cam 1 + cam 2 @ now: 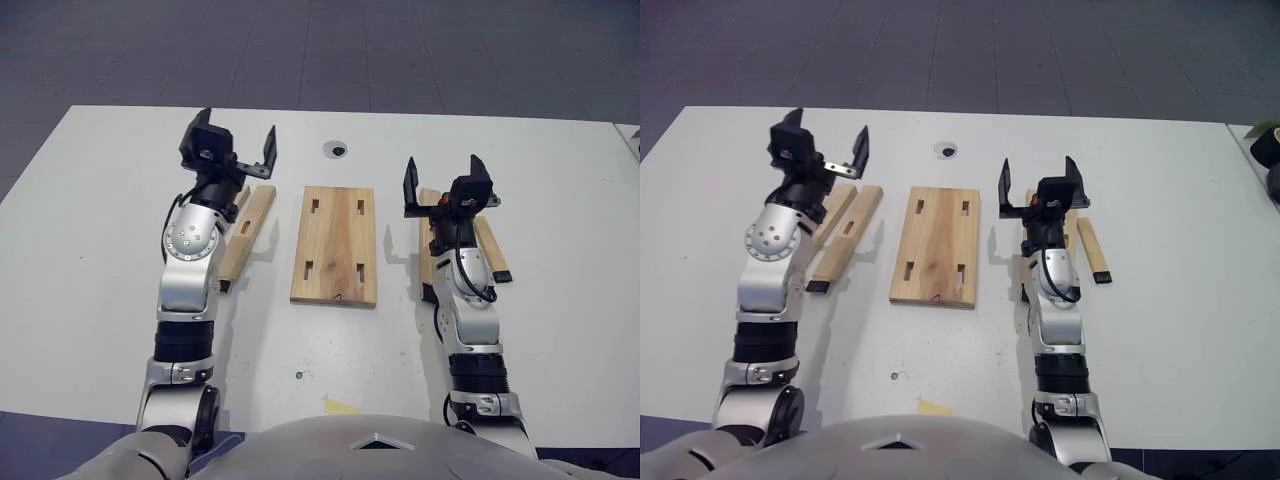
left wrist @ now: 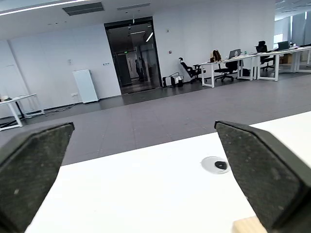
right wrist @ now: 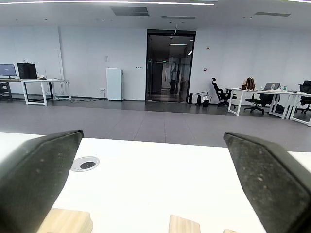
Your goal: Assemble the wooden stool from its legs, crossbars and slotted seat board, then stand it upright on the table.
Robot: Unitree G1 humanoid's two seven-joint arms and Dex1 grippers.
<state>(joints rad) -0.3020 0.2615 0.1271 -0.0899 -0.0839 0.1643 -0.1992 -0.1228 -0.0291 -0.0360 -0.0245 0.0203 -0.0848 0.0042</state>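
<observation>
Nothing of the stool is joined yet, as far as the views show. The seat board (image 1: 335,245) lies flat in the middle of the counter (image 1: 110,200), with its four slots facing up and all of them empty. The left sticks (image 1: 250,228) (two, side by side, probably legs) lie just beside your left arm. The right sticks (image 1: 492,248) lie partly under your right arm and partly beside it; I cannot tell if they are legs or crossbars.

Your left tool (image 1: 238,135) is spread wide and holds nothing, and it hangs above the far end of the left sticks. Your right tool (image 1: 444,172) is also spread and empty, above the far end of the right sticks. So I judge that the whole work is left: every joint, the fitting into the slots, and standing the stool up.

For moving, you have a bare strip on each side of the seat board, between it and the sticks. Beyond the board there is open counter up to the far edge, with only a round cable hole (image 1: 336,149) there. All parts lie well away from the edges, so a small slide should not push one off.
</observation>
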